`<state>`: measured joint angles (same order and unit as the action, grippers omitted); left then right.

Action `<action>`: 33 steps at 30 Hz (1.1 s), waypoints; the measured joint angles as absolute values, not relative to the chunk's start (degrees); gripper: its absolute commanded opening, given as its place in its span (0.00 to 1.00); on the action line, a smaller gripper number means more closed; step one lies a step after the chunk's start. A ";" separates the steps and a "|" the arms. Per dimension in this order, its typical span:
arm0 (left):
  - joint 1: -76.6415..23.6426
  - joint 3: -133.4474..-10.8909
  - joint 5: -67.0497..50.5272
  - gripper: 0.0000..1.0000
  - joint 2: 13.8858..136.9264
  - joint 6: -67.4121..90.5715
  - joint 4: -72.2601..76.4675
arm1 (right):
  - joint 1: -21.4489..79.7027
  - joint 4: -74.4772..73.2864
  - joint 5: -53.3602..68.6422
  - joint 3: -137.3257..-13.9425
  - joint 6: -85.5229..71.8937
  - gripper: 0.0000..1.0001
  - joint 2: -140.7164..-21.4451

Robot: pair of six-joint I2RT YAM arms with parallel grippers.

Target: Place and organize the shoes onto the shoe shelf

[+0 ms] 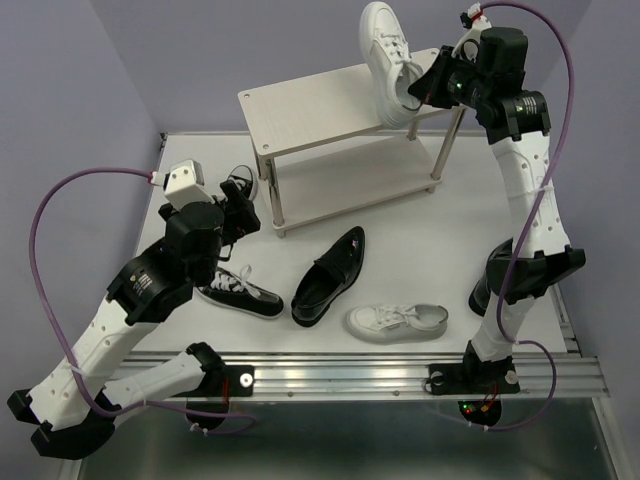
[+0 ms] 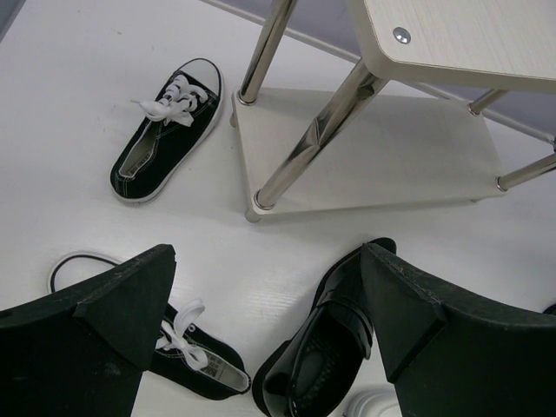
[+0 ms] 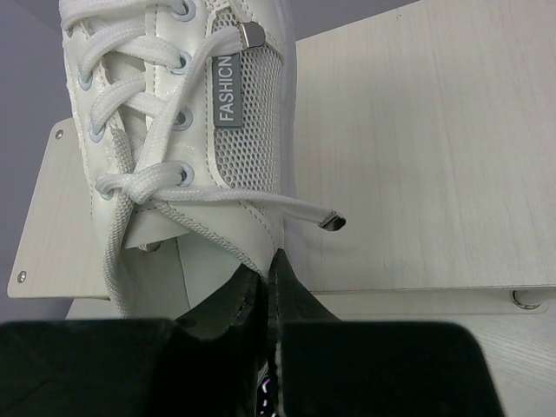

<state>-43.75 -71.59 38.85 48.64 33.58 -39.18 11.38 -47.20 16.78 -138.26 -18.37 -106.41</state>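
My right gripper (image 1: 420,92) is shut on the collar edge of a white lace-up sneaker (image 1: 388,55), which hangs tilted over the right end of the shoe shelf's top board (image 1: 310,110). In the right wrist view the pinched jaws (image 3: 271,261) grip the white sneaker (image 3: 174,104) above the pale board (image 3: 417,156). My left gripper (image 2: 268,261) is open and empty above the table. One black canvas sneaker (image 2: 169,130) lies by the shelf's left leg. A second canvas sneaker (image 2: 195,360) and a black loafer (image 2: 334,347) lie below the fingers.
On the table lie the other white sneaker (image 1: 397,320), the loafer (image 1: 330,275) and both canvas sneakers (image 1: 240,292) (image 1: 242,186). A dark shoe (image 1: 482,290) is mostly hidden behind the right arm. The shelf's lower board (image 1: 350,180) holds nothing.
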 measured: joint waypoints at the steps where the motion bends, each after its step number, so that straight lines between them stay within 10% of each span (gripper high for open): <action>1: -43.75 -71.59 38.85 0.99 48.64 33.63 -39.09 | 11.40 -47.22 16.71 -138.23 -18.33 0.01 -106.41; 33: -43.75 -69.89 38.17 0.99 49.12 34.52 -38.35 | 20.93 -51.88 -1.39 -140.94 -12.62 0.01 -106.43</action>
